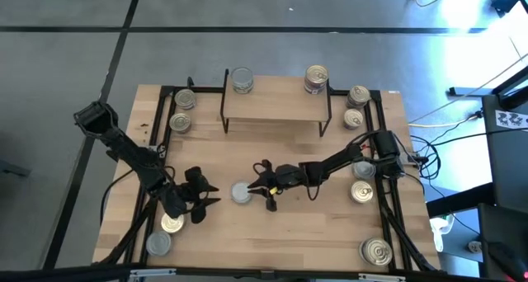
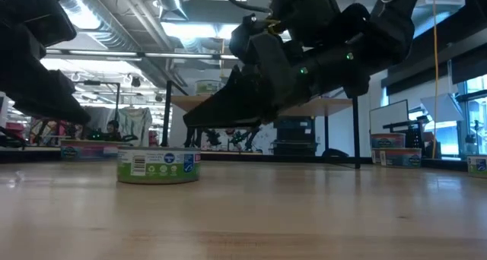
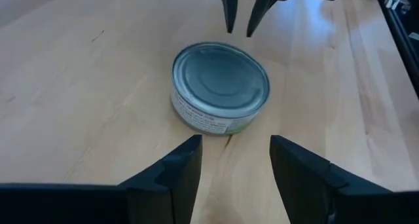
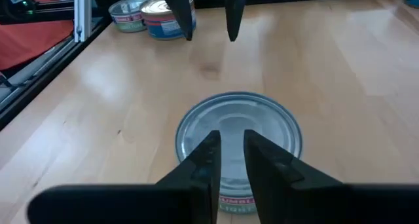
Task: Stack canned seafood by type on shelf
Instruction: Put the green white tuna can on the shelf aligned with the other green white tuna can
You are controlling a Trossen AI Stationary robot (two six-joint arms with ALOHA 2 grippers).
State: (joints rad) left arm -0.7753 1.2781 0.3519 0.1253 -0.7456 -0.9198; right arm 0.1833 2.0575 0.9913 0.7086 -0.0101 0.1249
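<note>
A silver-lidded can [image 1: 240,193] stands on its base at the middle of the tabletop, also seen in the left wrist view [image 3: 220,86] and the low view [image 2: 158,165]. My left gripper [image 3: 236,160] is open just short of the can on its left side, touching nothing. My right gripper [image 4: 230,152] comes from the right. Its fingers, all but shut, hover over the can's lid [image 4: 239,129], and the low view shows a gap under them. The shelf [image 1: 275,109] stands at the far edge with one can [image 1: 242,80] near its left end and another [image 1: 316,77] near its right end.
Two cans [image 1: 182,110] stand left of the shelf and two [image 1: 355,106] right of it. More cans sit at the right edge [image 1: 362,180], the near right corner [image 1: 376,251] and the near left [image 1: 165,232]. Black frame rails [image 1: 388,150] run along the sides.
</note>
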